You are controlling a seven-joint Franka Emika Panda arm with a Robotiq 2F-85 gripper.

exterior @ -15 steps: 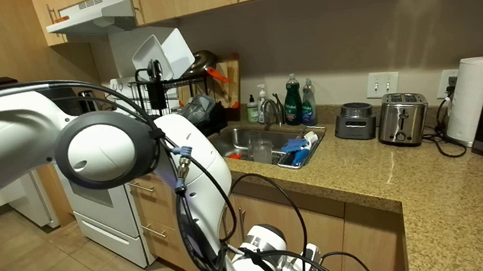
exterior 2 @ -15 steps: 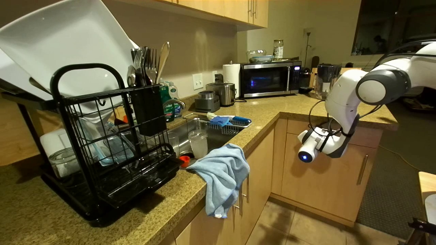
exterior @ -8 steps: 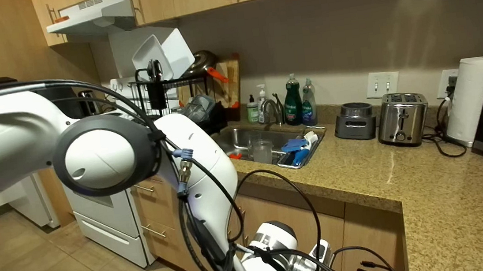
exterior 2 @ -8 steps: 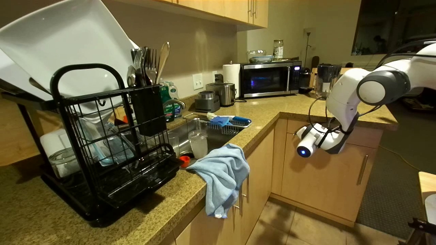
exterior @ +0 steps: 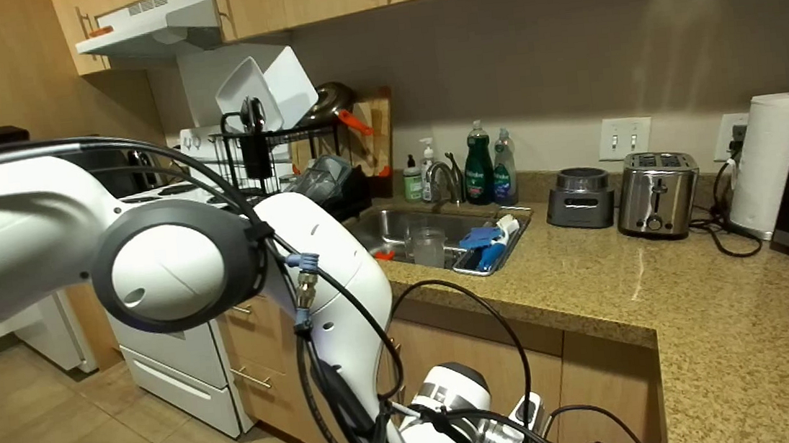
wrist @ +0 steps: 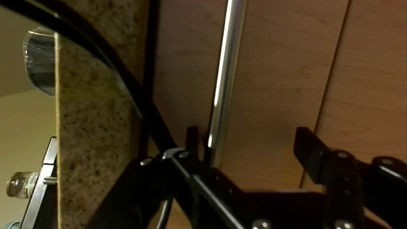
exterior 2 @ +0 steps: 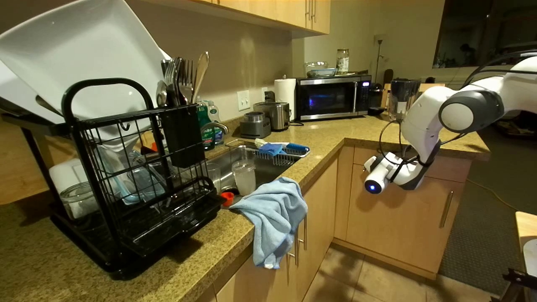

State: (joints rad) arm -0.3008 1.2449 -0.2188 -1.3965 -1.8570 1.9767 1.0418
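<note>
In the wrist view we saw the end effector (wrist: 248, 136) spread at lower right, one finger (wrist: 192, 140) just beside the handle (wrist: 225, 76).

Drawer handle (wrist: 225, 82): slim polished metal bar, bright streak along its length. In wrist view, slants from top centre to lower middle; bottom end hidden. Drawer front (wrist: 273, 73): pale wood grain, centre of frame, right edge a thin dark line; looks shut.

the window (exterior 2: 486, 31) is dark — the floor (exterior: 120, 421) tiled.
</note>
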